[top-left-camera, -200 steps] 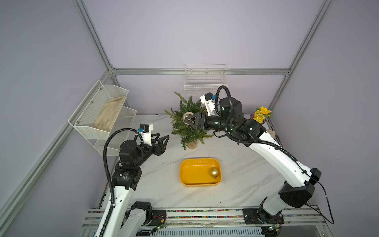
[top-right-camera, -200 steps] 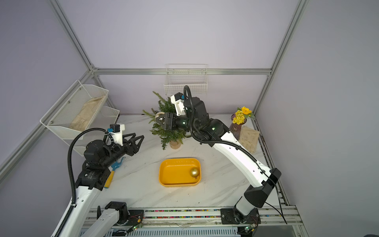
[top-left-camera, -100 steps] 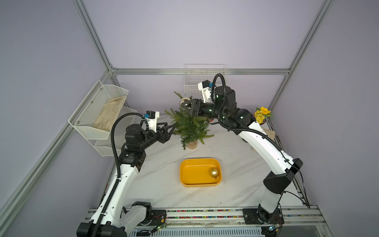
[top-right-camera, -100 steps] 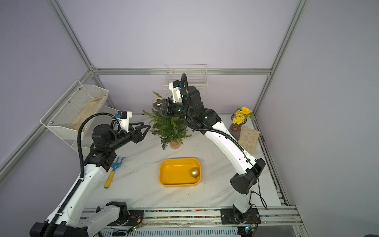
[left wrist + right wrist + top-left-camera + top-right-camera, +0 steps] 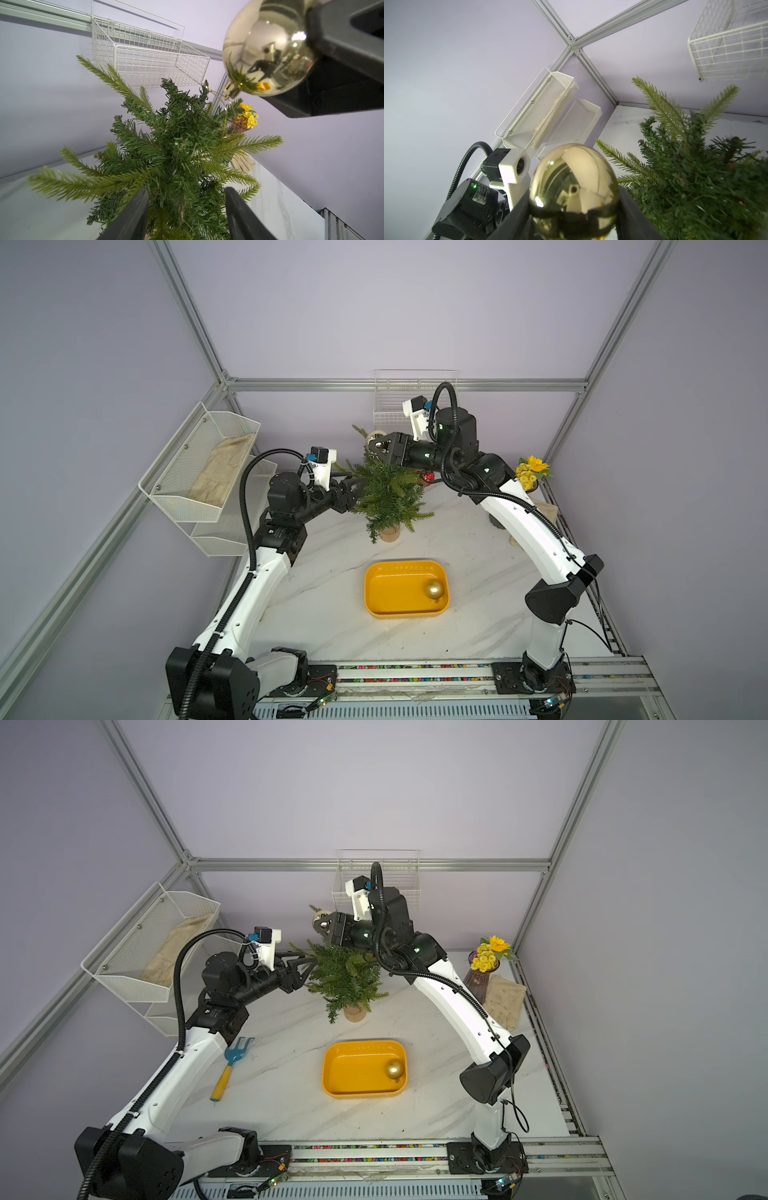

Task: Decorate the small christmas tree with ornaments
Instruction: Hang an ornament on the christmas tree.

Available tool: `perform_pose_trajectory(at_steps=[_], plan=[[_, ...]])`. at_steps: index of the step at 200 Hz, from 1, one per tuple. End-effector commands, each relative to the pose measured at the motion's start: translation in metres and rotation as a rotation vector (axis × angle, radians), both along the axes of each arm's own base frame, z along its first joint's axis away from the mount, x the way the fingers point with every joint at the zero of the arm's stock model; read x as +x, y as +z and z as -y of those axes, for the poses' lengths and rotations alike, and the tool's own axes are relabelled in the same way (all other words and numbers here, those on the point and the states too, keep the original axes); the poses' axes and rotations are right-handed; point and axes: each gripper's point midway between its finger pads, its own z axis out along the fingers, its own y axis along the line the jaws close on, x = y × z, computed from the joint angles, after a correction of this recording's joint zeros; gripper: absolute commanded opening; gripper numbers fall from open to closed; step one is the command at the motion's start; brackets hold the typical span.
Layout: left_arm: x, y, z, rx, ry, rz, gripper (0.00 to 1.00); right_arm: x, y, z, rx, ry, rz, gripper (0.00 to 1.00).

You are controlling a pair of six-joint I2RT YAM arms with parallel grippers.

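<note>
The small christmas tree (image 5: pixel 388 493) (image 5: pixel 345 977) stands on its tan base at the back middle of the marble table. My right gripper (image 5: pixel 376 443) (image 5: pixel 574 209) is shut on a shiny mirrored ornament (image 5: pixel 322 921) (image 5: pixel 268 47) (image 5: pixel 574 182), held just above the treetop. A thin gold thread from its cap reaches an upper branch tip. My left gripper (image 5: pixel 360 491) (image 5: pixel 186 191) is open, its fingers straddling the tree's (image 5: pixel 182 149) left-side foliage. A matte gold ornament (image 5: pixel 434 589) (image 5: pixel 394 1069) lies in the yellow tray (image 5: pixel 390 593). A red ornament (image 5: pixel 427 477) peeks out behind the tree.
A yellow flower bouquet (image 5: pixel 490 955) in a purple vase and a folded cloth (image 5: pixel 505 1000) sit at the back right. A blue garden fork (image 5: pixel 232 1069) lies at the left. White mesh shelves (image 5: pixel 203 464) hang on the left wall, a wire basket (image 5: pixel 415 402) on the back wall.
My right gripper has lifted the shiny ornament from the tree's side to above its top. My left arm has risen and reached right until its fingers surround the foliage.
</note>
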Motion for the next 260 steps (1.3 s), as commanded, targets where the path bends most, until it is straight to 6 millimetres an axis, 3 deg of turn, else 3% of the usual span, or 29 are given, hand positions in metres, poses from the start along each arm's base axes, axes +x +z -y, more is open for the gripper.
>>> perform_pose_trajectory(at_steps=[1,65,170,260], plan=[[-0.005,0.068,0.002,-0.036,-0.005,0.161,0.58,-0.005,0.011,-0.003,0.025,0.038,0.020,0.48],[0.002,0.075,0.009,-0.043,-0.023,0.174,0.54,-0.008,0.014,-0.003,0.036,0.046,0.017,0.48],[0.009,0.075,0.014,-0.050,-0.026,0.165,0.51,0.011,0.002,-0.003,0.000,-0.019,0.024,0.48],[0.016,0.076,0.018,-0.059,-0.037,0.148,0.46,0.020,-0.002,0.009,-0.035,-0.094,0.031,0.48]])
